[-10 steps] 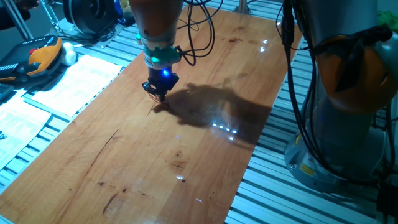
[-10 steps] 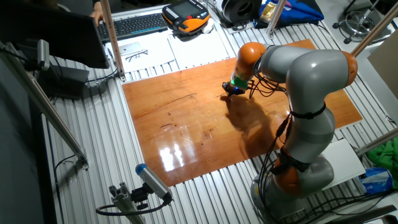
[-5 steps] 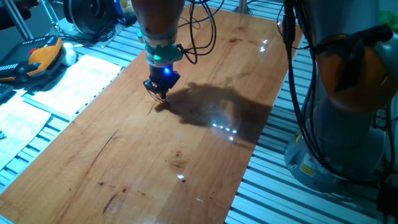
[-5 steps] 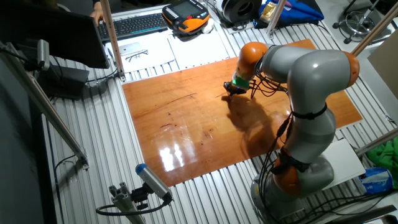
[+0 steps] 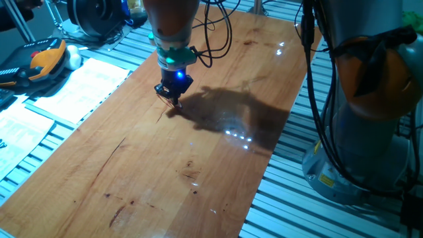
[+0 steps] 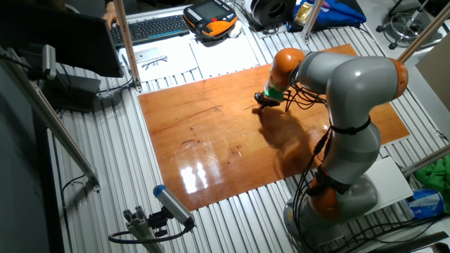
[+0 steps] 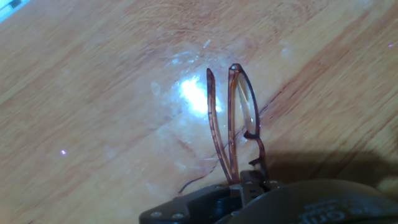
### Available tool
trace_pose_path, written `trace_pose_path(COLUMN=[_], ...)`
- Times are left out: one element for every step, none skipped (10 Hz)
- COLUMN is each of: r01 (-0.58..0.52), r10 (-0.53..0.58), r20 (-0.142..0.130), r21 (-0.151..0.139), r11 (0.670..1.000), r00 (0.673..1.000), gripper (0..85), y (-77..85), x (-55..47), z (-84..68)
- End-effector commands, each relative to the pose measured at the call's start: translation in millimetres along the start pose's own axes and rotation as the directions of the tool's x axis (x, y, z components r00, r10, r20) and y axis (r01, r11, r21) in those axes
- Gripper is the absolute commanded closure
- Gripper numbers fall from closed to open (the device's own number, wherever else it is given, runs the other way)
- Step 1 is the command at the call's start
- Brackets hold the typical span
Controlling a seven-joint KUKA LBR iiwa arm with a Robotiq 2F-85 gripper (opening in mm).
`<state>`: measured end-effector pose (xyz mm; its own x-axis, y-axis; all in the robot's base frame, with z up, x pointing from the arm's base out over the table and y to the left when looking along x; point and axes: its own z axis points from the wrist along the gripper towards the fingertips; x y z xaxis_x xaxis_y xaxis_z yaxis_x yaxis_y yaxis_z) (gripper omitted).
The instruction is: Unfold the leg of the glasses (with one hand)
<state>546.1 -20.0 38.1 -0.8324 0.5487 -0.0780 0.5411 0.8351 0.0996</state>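
Observation:
In the hand view the reddish-brown wire glasses (image 7: 230,124) hang just above the wooden tabletop (image 7: 93,93). One oval rim shows edge-on, and one leg (image 7: 213,118) lies close beside it, splayed only slightly. My gripper (image 7: 247,182) is shut on the glasses at the near end, by the bridge or hinge. In one fixed view the gripper (image 5: 174,99) points down at the far left part of the board, and the glasses just show as thin reddish lines under it. It also shows in the other fixed view (image 6: 261,103).
The wooden board (image 5: 165,172) lies on a slatted metal table. Paper sheets (image 5: 79,86) and an orange-black device (image 5: 46,59) lie to its left. The arm's base (image 5: 370,125) stands to the right. A keyboard (image 6: 151,28) and a paper with a glasses picture (image 6: 156,62) lie behind.
My gripper has shifted a little toward the far side of the board, still low over the wood.

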Motion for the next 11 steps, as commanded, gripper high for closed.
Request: trace_pose_path(r01=[-0.003,-0.005,-0.006,-0.006,-0.005,-0.004,0.002,0.017,0.036,0.056,0.068], r10=[0.003,0.005,0.005,0.006,0.005,0.004,-0.002,-0.017,-0.036,-0.056,-0.068], r20=[-0.006,-0.013,-0.016,-0.016,-0.015,-0.015,-0.015,-0.01,-0.006,-0.003,-0.01], r21=[-0.009,-0.016,-0.018,-0.019,-0.017,-0.017,-0.017,-0.013,-0.004,0.004,0.007], r11=[1.0,1.0,1.0,1.0,1.0,1.0,1.0,1.0,0.999,0.998,0.998], r00=[1.0,1.0,1.0,1.0,1.0,1.0,1.0,1.0,0.999,0.998,0.998], gripper=[85.0,85.0,85.0,85.0,85.0,85.0,85.0,85.0,85.0,85.0,85.0], y=[-2.7,-6.1,-8.4,-9.3,-10.0,-11.1,-12.9,-16.2,-20.3,-26.4,-32.1], x=[-1.9,-4.5,-6.3,-7.1,-7.3,-7.5,-7.7,-8.4,-10.3,-12.4,-15.2], z=[-0.6,-1.7,-2.7,-3.1,-3.0,-2.4,-1.5,-0.1,0.6,-0.4,-4.3])
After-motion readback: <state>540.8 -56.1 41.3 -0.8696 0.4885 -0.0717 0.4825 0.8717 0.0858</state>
